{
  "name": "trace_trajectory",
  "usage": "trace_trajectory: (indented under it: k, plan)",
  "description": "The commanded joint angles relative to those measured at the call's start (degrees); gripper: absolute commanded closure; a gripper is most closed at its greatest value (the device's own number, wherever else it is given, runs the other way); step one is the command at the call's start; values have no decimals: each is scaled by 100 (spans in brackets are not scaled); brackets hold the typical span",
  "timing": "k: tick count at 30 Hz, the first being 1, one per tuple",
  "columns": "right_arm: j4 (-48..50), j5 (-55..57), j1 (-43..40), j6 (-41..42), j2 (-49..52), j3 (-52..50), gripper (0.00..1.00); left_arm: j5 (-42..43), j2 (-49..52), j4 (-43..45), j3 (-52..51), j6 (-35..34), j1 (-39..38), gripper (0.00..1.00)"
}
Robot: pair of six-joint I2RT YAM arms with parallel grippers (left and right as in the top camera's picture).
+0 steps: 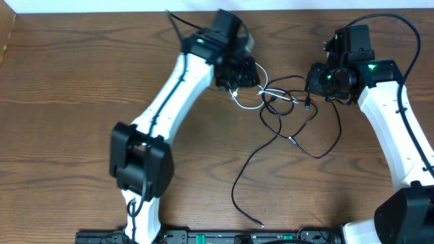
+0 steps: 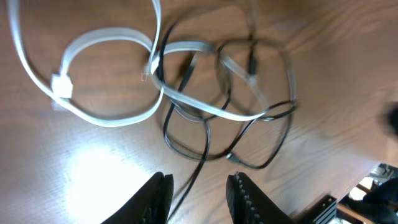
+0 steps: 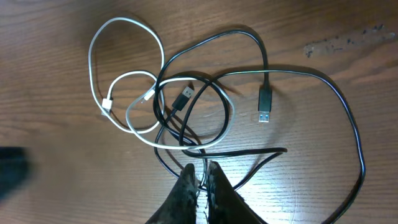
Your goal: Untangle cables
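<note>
The cables lie tangled on the wooden table between my two grippers. The white cable loops on the left of the knot, its plug end flat on the wood. The black cable is longer and trails toward the front edge. My left gripper hangs over the left side of the knot, partly open, with a black strand running loose between its fingers. My right gripper is at the right side, shut and empty. White loops and a black USB plug lie beyond it.
The table's far edge runs just behind both grippers. A black equipment rail lines the front edge. A thick black robot wire arcs over the right arm. Bare wood spreads to the left.
</note>
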Motion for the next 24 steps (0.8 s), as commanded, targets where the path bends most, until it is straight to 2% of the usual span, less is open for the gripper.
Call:
trace_trajectory:
  k: [1,9,14,19,24]
  plan:
    - [-24,105,-15,-42,-68,31,93,-505,402,-282,-55,-658,-146,66]
    - [-61,199,-15,-59,-68,31,89,-544,940,-68,-55,-800,-328,66]
    - [-72,494,-15,-103,-68,31,83,-549,1165,229,-55,-885,-428,65]
    - [-74,492,-15,-190,-68,31,82,-573,1285,629,-55,-905,-505,61]
    - [-105,494,-15,-214,-68,31,82,-951,1355,898,-55,-949,-638,58]
